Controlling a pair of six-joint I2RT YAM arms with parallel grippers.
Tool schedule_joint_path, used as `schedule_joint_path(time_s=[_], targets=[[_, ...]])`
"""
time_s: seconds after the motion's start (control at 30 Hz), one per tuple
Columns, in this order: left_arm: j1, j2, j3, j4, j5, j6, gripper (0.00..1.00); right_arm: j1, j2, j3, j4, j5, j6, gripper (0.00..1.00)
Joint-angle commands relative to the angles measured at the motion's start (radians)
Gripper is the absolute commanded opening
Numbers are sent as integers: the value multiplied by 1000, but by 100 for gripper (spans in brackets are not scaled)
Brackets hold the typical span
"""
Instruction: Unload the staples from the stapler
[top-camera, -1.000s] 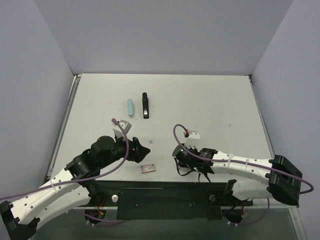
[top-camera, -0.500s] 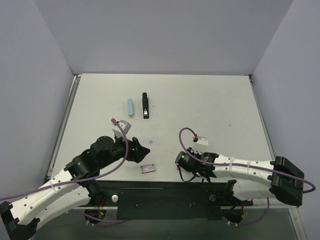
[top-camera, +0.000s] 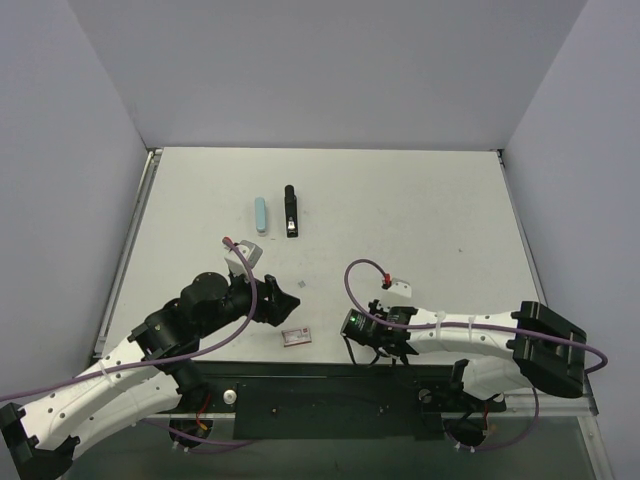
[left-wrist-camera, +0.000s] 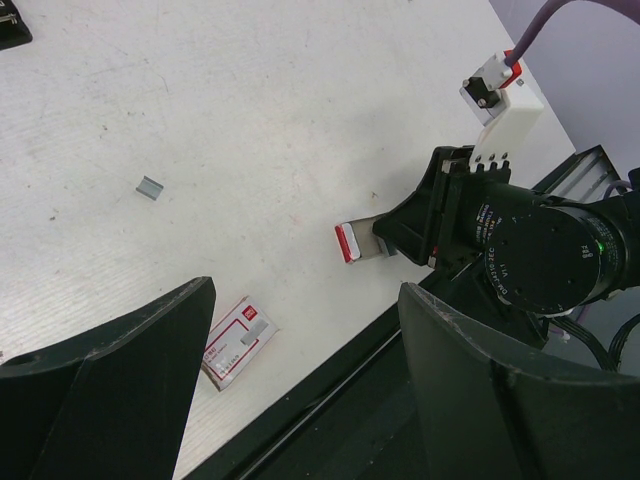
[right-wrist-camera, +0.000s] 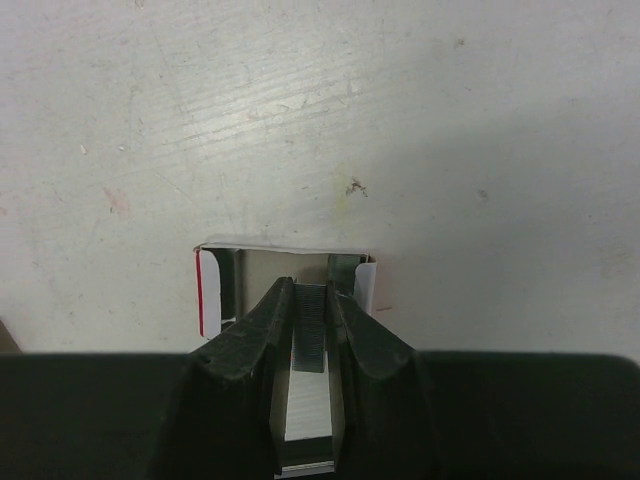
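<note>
The black stapler (top-camera: 290, 210) lies at the back of the table, its corner also in the left wrist view (left-wrist-camera: 10, 25). My right gripper (right-wrist-camera: 311, 290) is shut on a grey strip of staples (right-wrist-camera: 311, 318) inside a small open white box with a red edge (right-wrist-camera: 208, 290). In the top view the right gripper (top-camera: 355, 330) is low near the front edge. A small loose staple piece (top-camera: 297, 287) lies on the table, also in the left wrist view (left-wrist-camera: 149, 187). My left gripper (left-wrist-camera: 305, 300) is open and empty, hovering above the table (top-camera: 278, 303).
A light blue oblong piece (top-camera: 261, 213) lies just left of the stapler. A closed red-and-white box (top-camera: 296, 336) lies by the front edge, also below my left fingers (left-wrist-camera: 238, 340). The table's black front rail (top-camera: 320, 375) runs close in front of both grippers.
My right arm has swung, bringing its gripper slightly left and nearer the front edge. The left arm, the stapler and the boxes have not moved.
</note>
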Motion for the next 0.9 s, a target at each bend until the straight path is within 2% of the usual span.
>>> schedule_joint_path(time_s=[0.0,0.3,0.87], targets=[[-3,-14,9,16,8,16,85,14,-1,34,-54,57,44,3],[-3,-14,6,17,9,16,85,14,-18,43,-74,88,49,2],[-3,-14,17,6,6,21,85,15,59,85,-80,103,50,2]])
